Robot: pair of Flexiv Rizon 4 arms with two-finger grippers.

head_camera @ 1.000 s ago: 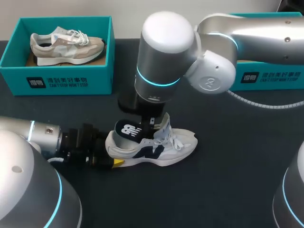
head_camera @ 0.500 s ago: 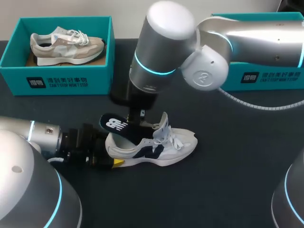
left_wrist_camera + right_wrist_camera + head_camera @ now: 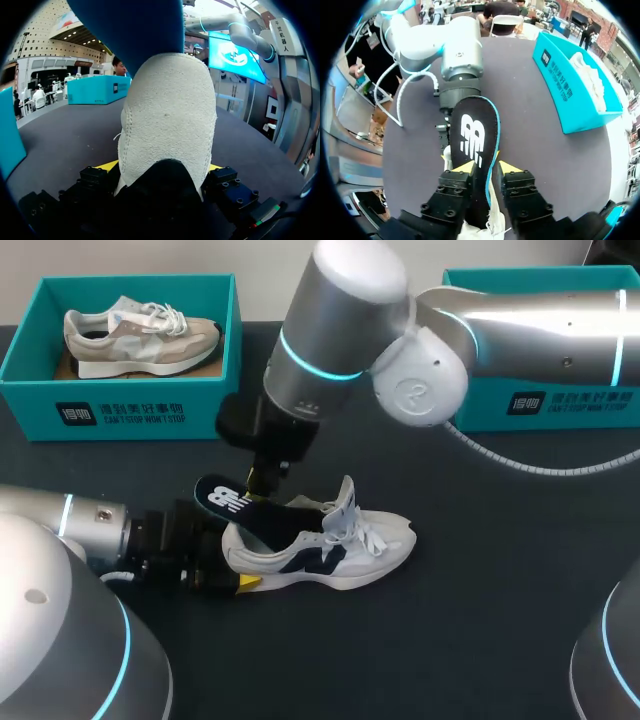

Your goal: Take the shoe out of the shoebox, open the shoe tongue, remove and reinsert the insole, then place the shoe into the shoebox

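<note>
front of insole [image 3: 243, 507] hidden inside shoe [image 3: 345, 548]

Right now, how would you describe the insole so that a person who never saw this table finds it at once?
On the dark table, look at the white shoe lying near the middle. The insole rises slanted from its opening, pinched by the right gripper. It is the only flat black piece, with a white logo and a teal edge.

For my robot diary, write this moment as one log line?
left hand: grips shoe heel | right hand: grips insole | insole: partly out
</note>
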